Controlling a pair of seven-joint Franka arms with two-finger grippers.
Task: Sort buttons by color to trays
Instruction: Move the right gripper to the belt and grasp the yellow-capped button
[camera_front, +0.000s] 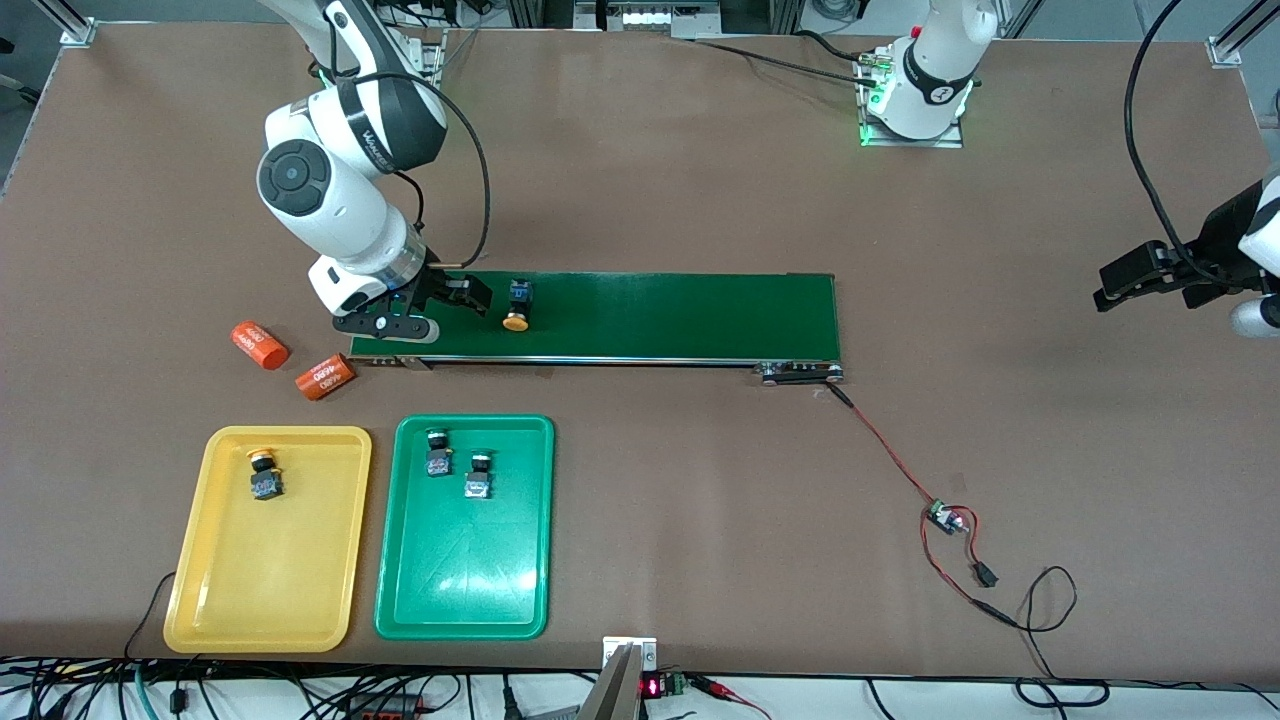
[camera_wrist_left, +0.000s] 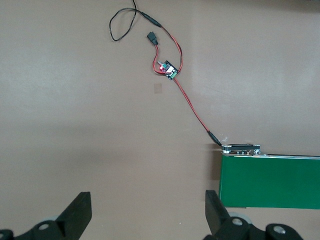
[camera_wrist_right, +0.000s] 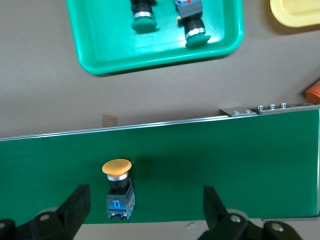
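Note:
A yellow-capped button (camera_front: 517, 305) (camera_wrist_right: 118, 187) lies on its side on the belt, near the right arm's end. My right gripper (camera_front: 440, 308) (camera_wrist_right: 146, 207) hovers over that end, open, with the button between its fingers and close to one of them. The yellow tray (camera_front: 270, 590) holds one yellow-capped button (camera_front: 265, 478). Beside it, the green tray (camera_front: 465, 570) (camera_wrist_right: 95, 45) holds two green-capped buttons (camera_front: 438, 455) (camera_front: 478, 477). My left gripper (camera_front: 1130, 280) (camera_wrist_left: 148, 212) waits open and empty above bare table at the left arm's end.
The long dark-green conveyor belt (camera_front: 680, 315) runs across the middle of the table. Two orange cylinders (camera_front: 260, 345) (camera_front: 326, 377) lie beside its end toward the right arm. A red-black wire with a small circuit board (camera_front: 945, 518) (camera_wrist_left: 169, 70) trails from the belt's other end.

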